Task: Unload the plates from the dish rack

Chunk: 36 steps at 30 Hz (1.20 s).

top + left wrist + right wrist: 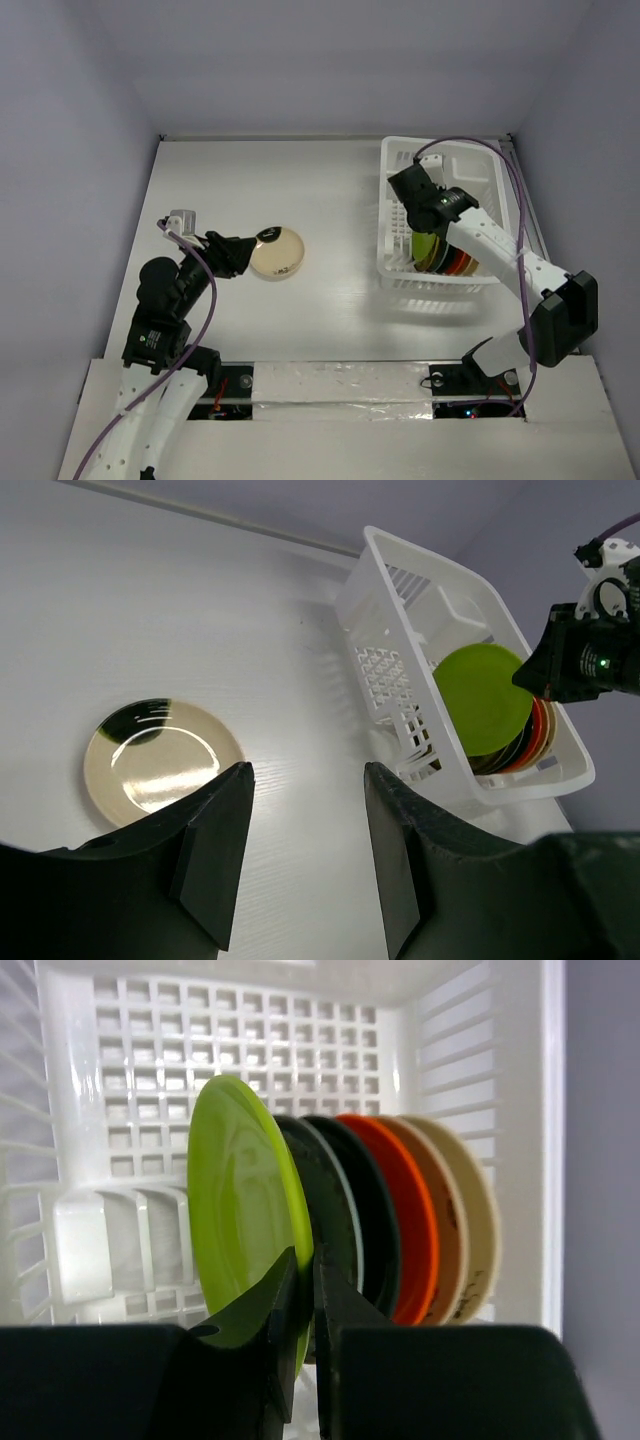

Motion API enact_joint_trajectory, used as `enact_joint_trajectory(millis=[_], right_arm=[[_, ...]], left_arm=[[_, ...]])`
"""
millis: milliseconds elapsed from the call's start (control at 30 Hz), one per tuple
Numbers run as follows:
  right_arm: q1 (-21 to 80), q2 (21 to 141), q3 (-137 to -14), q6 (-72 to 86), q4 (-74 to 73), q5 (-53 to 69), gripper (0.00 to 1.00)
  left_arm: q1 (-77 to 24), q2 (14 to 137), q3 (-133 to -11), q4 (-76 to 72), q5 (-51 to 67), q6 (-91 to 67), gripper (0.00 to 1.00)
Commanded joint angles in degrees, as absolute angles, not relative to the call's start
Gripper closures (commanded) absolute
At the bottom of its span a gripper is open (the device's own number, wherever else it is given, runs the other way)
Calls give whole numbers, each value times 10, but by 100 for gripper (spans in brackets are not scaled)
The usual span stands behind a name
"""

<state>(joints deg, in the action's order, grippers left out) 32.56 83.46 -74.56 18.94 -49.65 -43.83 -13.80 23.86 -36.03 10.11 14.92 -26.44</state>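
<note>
The white dish rack (395, 215) stands at the right; it also shows in the left wrist view (400, 670) and the right wrist view (250, 1050). Several plates stand on edge in it: lime green (235, 1200), dark teal (330, 1210), black (372, 1220), orange-red (410, 1220), beige (470, 1220). My right gripper (305, 1270) is shut on the rim of the lime green plate (485, 695). A cream plate with a dark patch (277, 251) lies flat on the table, also in the left wrist view (160, 760). My left gripper (305, 780) is open and empty just beside it.
The table (330, 200) is white, walled by grey panels at the back and sides. The right arm (480, 235) reaches over the rack from the near right. A purple cable (520, 200) loops above the rack.
</note>
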Motion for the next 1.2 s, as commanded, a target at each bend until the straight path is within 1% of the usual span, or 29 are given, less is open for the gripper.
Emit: enact_joint_trajectory(millis=[0, 67, 167, 300, 367, 467, 500, 567, 600, 633, 700, 733, 833, 1000, 1167], right_arm=[[328, 829, -809, 177, -504, -480, 100], [328, 824, -843, 176, -511, -475, 100], [334, 820, -862, 166, -510, -466, 100], [344, 810, -903, 175, -536, -501, 100], [351, 793, -926, 176, -525, -493, 100], [367, 750, -921, 164, -471, -416, 100], [374, 740, -896, 164, -415, -351, 100], [383, 729, -865, 182, -335, -285, 100], [389, 732, -850, 192, -305, -259, 100], [402, 737, -819, 200, -277, -213, 100], [416, 772, -805, 224, -232, -192, 100], [422, 786, -802, 233, -222, -179, 100], [434, 841, -799, 259, -168, -129, 100], [462, 932, -810, 317, -83, -79, 100], [473, 1044, -838, 355, -49, -51, 100]], left_arm=[[-140, 231, -362, 74, 156, -264, 55], [-140, 231, -361, 74, 157, -263, 55], [-140, 229, -362, 75, 157, -263, 55], [-140, 229, -363, 75, 155, -264, 54], [-140, 229, -363, 76, 155, -265, 54], [-140, 229, -364, 76, 149, -272, 54], [-140, 228, -365, 79, 141, -275, 54], [-140, 228, -367, 83, 127, -286, 54], [-140, 228, -367, 84, 124, -287, 55], [-140, 229, -367, 85, 123, -287, 59], [-140, 229, -367, 84, 122, -283, 64], [-140, 229, -367, 85, 123, -283, 70], [-140, 228, -367, 86, 128, -280, 77], [-140, 228, -367, 86, 130, -279, 78], [-140, 230, -367, 84, 134, -277, 72]])
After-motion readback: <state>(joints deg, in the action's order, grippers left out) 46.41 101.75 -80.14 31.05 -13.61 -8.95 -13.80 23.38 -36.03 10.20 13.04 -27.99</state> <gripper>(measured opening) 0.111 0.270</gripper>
